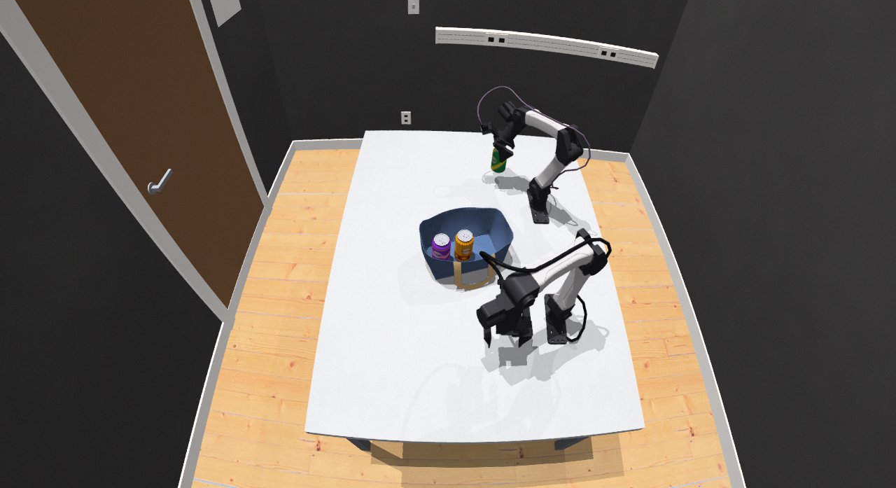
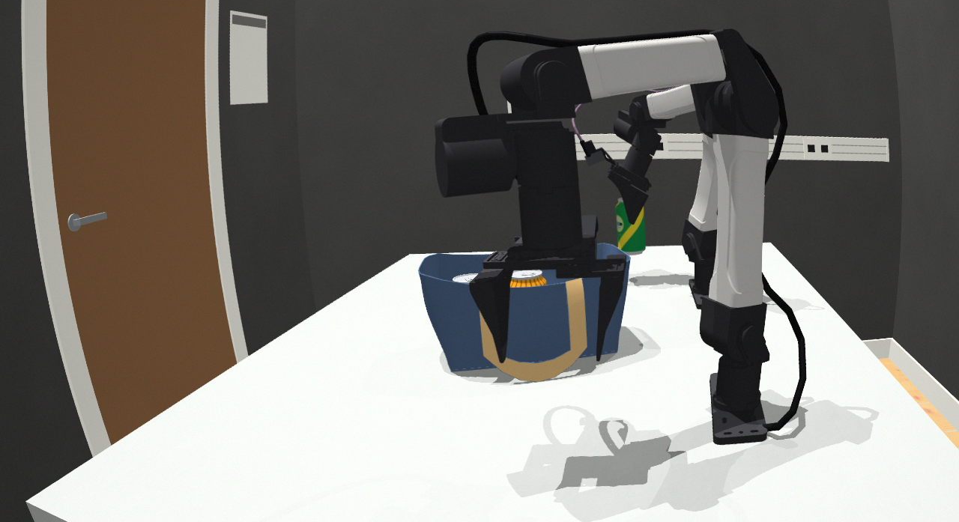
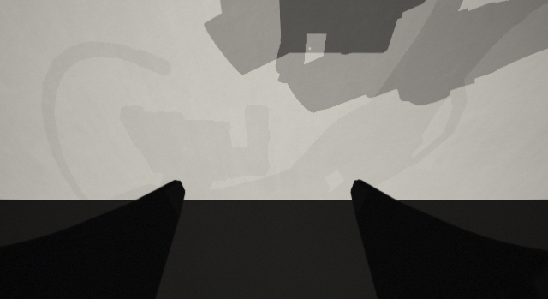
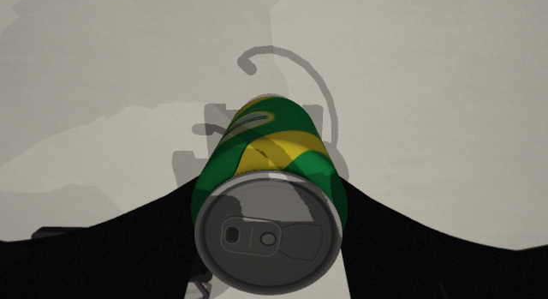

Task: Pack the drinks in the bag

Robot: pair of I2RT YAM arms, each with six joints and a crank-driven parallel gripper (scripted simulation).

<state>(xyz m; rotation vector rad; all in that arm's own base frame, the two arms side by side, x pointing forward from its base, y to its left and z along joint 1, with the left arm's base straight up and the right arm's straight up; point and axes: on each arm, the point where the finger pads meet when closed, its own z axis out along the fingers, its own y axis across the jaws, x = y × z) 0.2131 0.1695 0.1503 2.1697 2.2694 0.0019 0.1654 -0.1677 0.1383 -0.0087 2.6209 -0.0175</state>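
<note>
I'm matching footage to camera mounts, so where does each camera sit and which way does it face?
Top: high above the table, tilted down; both arms show.
Exterior: off the table's end nearer the left arm, looking along it; left arm large, right arm beyond.
Left wrist: on the left arm, facing past its open jaws to tabletop and shadows.
Right wrist: on the right arm, facing down over its jaws, shut on the green can.
Top and exterior share the blue bag and orange can.
</note>
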